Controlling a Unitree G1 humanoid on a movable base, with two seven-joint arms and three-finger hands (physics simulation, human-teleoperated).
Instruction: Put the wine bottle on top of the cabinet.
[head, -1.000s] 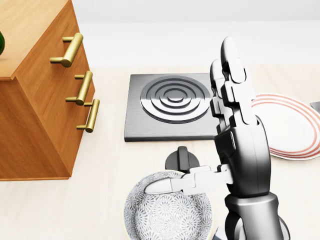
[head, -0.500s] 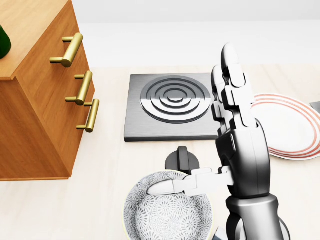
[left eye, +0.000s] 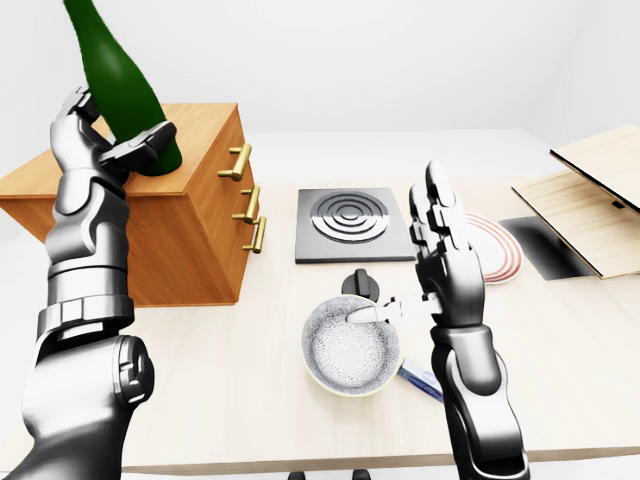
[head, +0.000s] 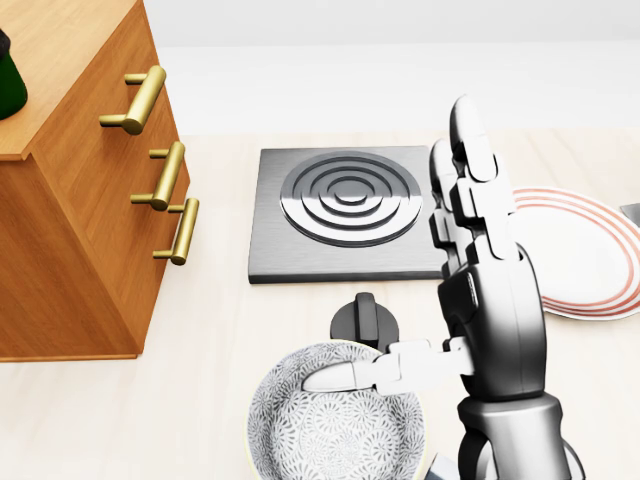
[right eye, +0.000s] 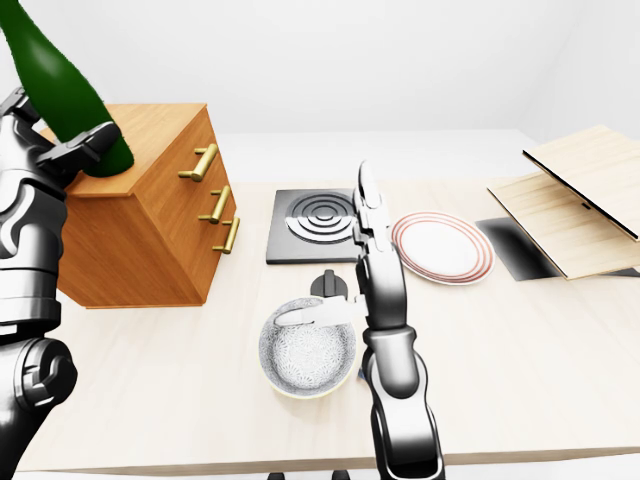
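Note:
A dark green wine bottle (left eye: 125, 90) leans with its neck toward the top left of the left-eye view. My left hand (left eye: 112, 128) is shut on its lower body. Its base hangs over the right half of the wooden cabinet (left eye: 195, 235), close to the top panel; I cannot tell whether it touches. The head view shows only the base of the bottle (head: 8, 82) at the left edge, above the cabinet top (head: 70, 60). My right hand (left eye: 408, 255) stands upright and open over the table, holding nothing, its thumb above a patterned bowl (left eye: 350, 348).
The cabinet has three brass handles (head: 160, 178) facing right. A square hob plate (left eye: 352, 222) and a black knob (left eye: 358, 283) lie mid-table. Right of them are a red-rimmed plate (right eye: 442, 248), a dark mat (left eye: 545, 245) and wooden boards (left eye: 590, 195).
In the head view the bottle's base has come further in from the left edge over the cabinet top. My right hand has drifted slightly to the right.

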